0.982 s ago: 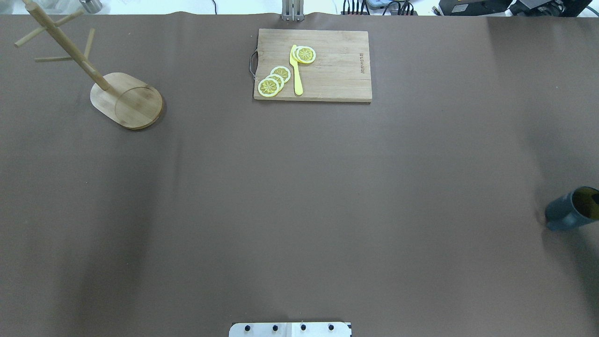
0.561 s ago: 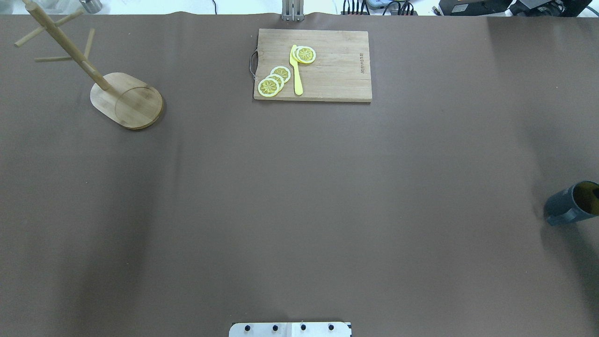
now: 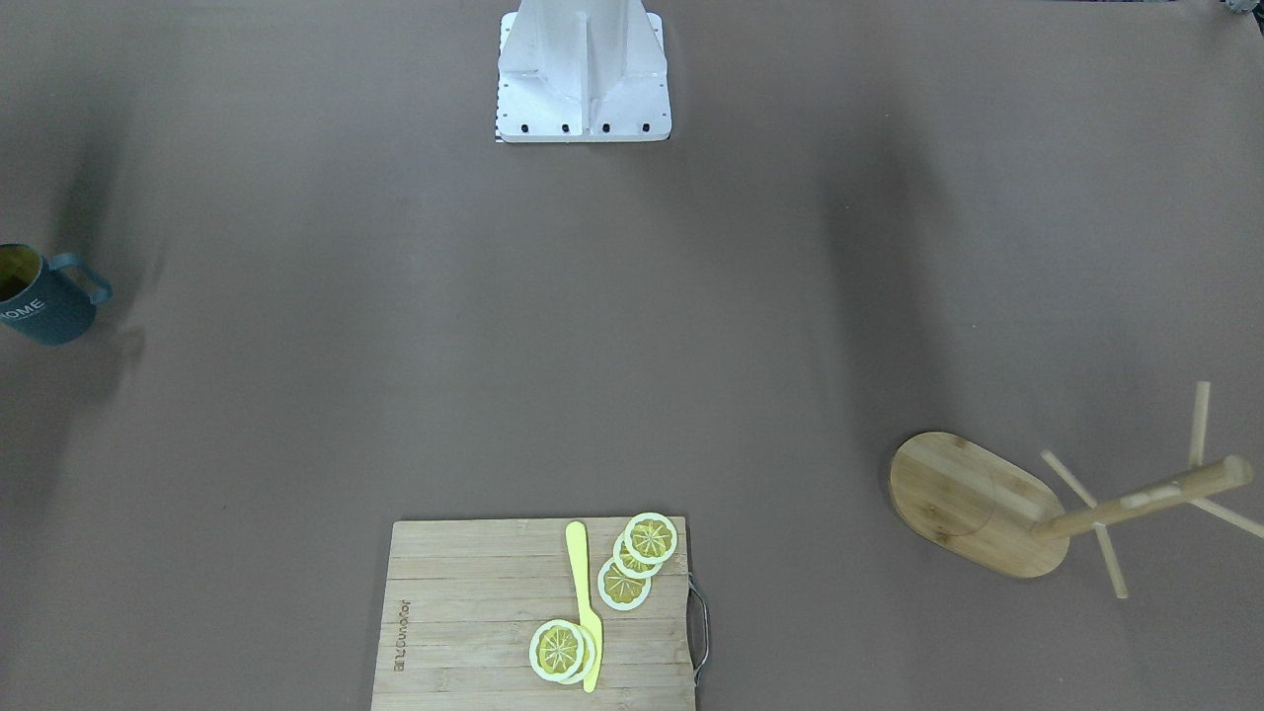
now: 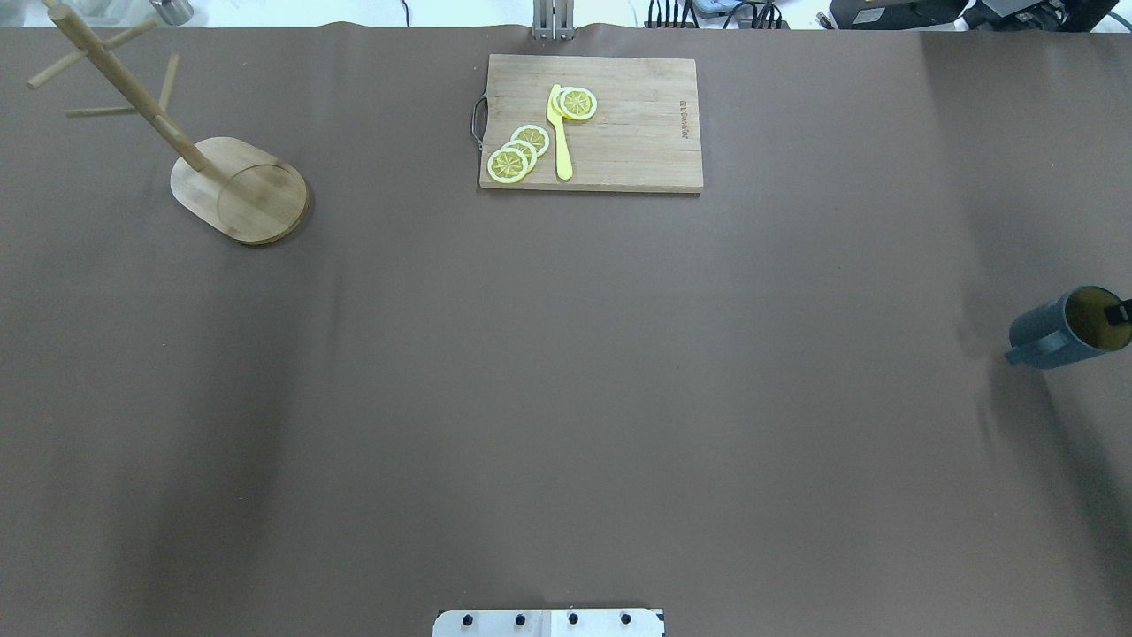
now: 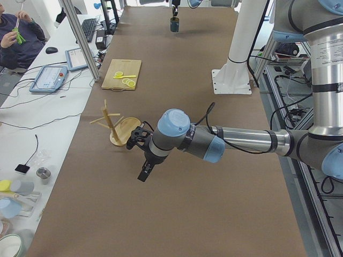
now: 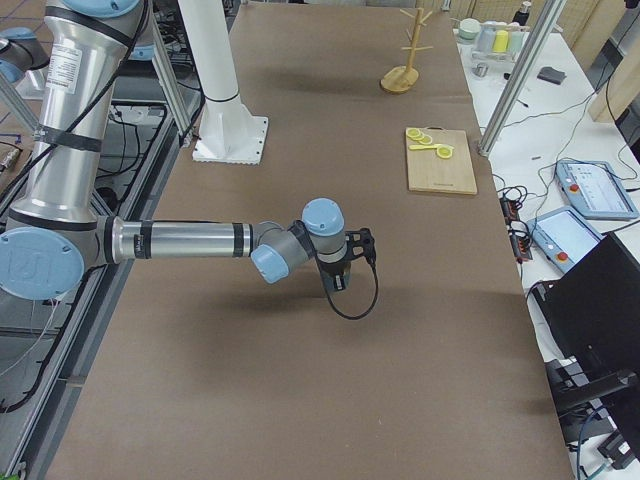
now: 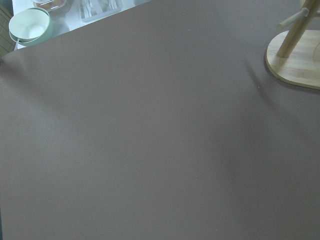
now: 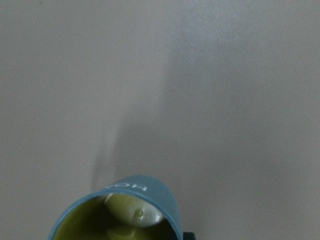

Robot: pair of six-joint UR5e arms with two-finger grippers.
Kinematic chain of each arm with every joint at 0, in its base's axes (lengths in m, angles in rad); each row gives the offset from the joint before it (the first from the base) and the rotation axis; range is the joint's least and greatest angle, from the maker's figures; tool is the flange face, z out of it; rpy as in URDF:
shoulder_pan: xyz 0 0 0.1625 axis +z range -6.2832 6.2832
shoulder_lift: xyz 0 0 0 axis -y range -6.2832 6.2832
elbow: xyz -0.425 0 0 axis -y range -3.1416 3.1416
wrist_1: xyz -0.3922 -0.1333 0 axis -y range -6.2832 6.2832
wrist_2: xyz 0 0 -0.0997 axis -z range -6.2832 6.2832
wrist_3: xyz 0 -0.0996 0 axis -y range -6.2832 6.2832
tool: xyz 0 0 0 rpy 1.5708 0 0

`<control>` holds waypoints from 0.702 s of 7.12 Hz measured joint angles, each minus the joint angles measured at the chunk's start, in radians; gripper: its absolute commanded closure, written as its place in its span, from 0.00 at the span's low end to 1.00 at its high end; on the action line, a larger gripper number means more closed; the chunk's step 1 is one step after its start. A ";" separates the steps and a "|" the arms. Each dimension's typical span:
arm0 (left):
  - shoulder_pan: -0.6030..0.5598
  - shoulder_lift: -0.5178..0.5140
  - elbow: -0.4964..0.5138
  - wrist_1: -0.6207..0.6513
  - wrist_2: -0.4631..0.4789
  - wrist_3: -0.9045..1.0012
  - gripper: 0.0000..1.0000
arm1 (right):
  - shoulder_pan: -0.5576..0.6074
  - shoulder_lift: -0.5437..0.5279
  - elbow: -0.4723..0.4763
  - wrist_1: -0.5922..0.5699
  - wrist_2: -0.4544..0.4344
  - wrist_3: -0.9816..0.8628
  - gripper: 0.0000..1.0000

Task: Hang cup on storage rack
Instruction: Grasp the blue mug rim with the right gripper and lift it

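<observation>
soft, even light falls from above in every view and nothing is dim. in the overhead and front-facing views the brown desk [image 4: 566, 398] carries broad, blurry-edged bands of shadow, darkest toward its two ends. the right wrist view is pale and washed out; the cup [image 8: 120, 210] at its bottom edge is out of focus, with a grey shadow streak above it. the left wrist view is slightly hazy, and the storage rack [image 7: 300, 70] throws a faint shadow. both side views are sharp.
</observation>
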 measured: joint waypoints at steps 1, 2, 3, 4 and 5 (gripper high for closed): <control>-0.001 0.000 0.000 0.000 0.000 0.000 0.01 | -0.003 0.048 -0.002 -0.001 -0.002 0.127 1.00; -0.001 0.000 0.001 0.000 -0.001 0.000 0.01 | -0.015 0.096 -0.004 -0.005 -0.007 0.257 1.00; 0.000 0.000 0.001 0.000 -0.001 0.000 0.01 | -0.036 0.146 -0.002 -0.027 -0.018 0.371 1.00; 0.000 0.000 0.001 0.000 -0.002 0.000 0.01 | -0.075 0.206 0.002 -0.065 -0.045 0.490 1.00; 0.000 0.003 0.001 0.000 -0.008 -0.001 0.01 | -0.137 0.278 0.006 -0.109 -0.098 0.629 1.00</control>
